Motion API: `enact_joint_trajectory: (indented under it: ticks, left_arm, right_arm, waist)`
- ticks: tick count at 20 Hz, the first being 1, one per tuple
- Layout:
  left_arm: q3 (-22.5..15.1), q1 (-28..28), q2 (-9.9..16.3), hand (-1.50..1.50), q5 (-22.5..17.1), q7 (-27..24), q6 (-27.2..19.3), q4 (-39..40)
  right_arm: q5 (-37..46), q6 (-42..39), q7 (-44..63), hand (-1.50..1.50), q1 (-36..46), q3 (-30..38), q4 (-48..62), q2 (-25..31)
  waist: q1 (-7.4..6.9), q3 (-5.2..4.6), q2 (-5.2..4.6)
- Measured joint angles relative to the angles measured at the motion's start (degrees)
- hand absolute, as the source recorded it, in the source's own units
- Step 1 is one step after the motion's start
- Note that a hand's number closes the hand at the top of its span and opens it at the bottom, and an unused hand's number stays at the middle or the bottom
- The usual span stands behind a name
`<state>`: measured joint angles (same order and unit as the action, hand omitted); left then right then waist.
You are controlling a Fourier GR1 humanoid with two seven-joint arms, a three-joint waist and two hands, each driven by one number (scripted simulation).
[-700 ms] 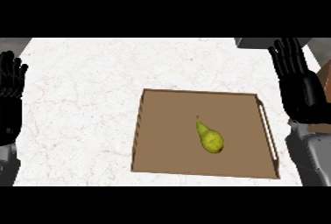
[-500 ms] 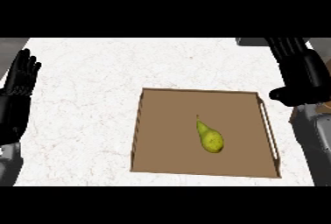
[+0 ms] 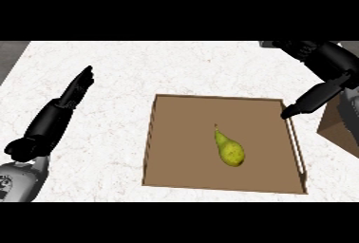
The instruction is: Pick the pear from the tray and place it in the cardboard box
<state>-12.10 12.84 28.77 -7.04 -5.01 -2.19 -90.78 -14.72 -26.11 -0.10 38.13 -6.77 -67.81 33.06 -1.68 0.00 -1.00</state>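
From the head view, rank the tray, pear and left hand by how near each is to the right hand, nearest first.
1. Tray: its right rim sits just under the right hand's fingertips.
2. Pear: mid-tray, down and left of that hand.
3. Left hand: far across the counter, at the view's left.

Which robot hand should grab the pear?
Right. The right robot hand already hangs over the tray's right rim, close to the pear, with the cardboard box on that side. The left robot hand sits out over bare counter.
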Motion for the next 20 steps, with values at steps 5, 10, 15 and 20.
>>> enact_joint_trajectory:
  ticks: [5,10,15,20]
  left_arm:
    - [-0.5,2.0,-0.9,0.0,0.2,-0.2,1.8,2.6]
    - [-1.5,2.0,-2.3,0.0,1.5,-0.6,2.1,4.2]
    - [-0.6,2.0,-2.1,0.0,1.6,-0.7,2.7,5.0]
    - [0.1,1.9,-2.5,0.0,2.3,-0.3,2.8,4.8]
  right_arm:
    - [8.6,-7.1,-12.3,-1.5,3.1,-4.2,4.8,2.1]
    - [15.9,-13.2,-15.1,-1.5,9.3,-9.8,6.8,3.4]
    - [22.7,-18.7,-14.4,-1.5,14.0,-16.9,4.9,2.8]
    - [27.0,-21.8,-10.2,-1.5,16.6,-21.5,1.4,-0.2]
  waist:
    - [-0.11,0.07,0.06]
    - [-0.15,0.01,0.37]
    - [0.04,-0.04,0.66]
    - [0.81,-0.04,0.97]
